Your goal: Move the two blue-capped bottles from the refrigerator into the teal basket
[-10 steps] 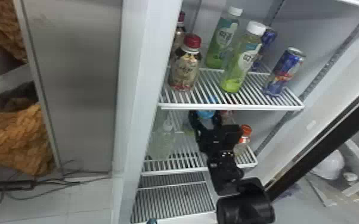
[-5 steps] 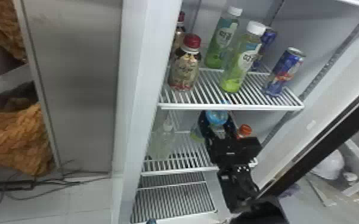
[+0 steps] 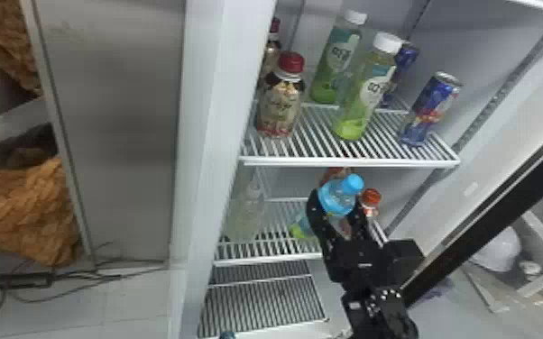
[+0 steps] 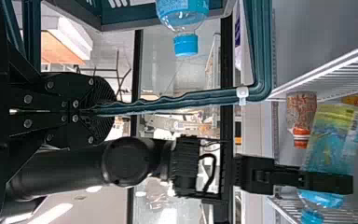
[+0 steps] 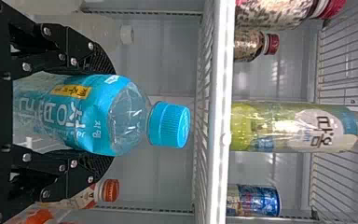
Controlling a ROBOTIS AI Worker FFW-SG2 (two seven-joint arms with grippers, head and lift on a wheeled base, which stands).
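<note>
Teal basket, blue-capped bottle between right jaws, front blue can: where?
Teal basket (image 4: 259, 51): left wrist view, handle.
Blue-capped bottle (image 5: 169, 124): right wrist view, cap.
Front blue can (image 3: 429, 109): head view, side of body.

A green, white-capped bottle (image 3: 365, 97) stood between a red-capped bottle (image 3: 280, 106) and a blue can (image 3: 430, 110), another green bottle (image 3: 336, 63) behind it. An orange-capped bottle (image 3: 370, 198) stood lower. Cables (image 3: 137, 260) lay on floor tiles (image 3: 135, 306).

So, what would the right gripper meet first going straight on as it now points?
Past the blue-capped bottle in the right gripper, probably the refrigerator's back wall, though depth is unclear; an orange-capped bottle stands off to the right.
</note>
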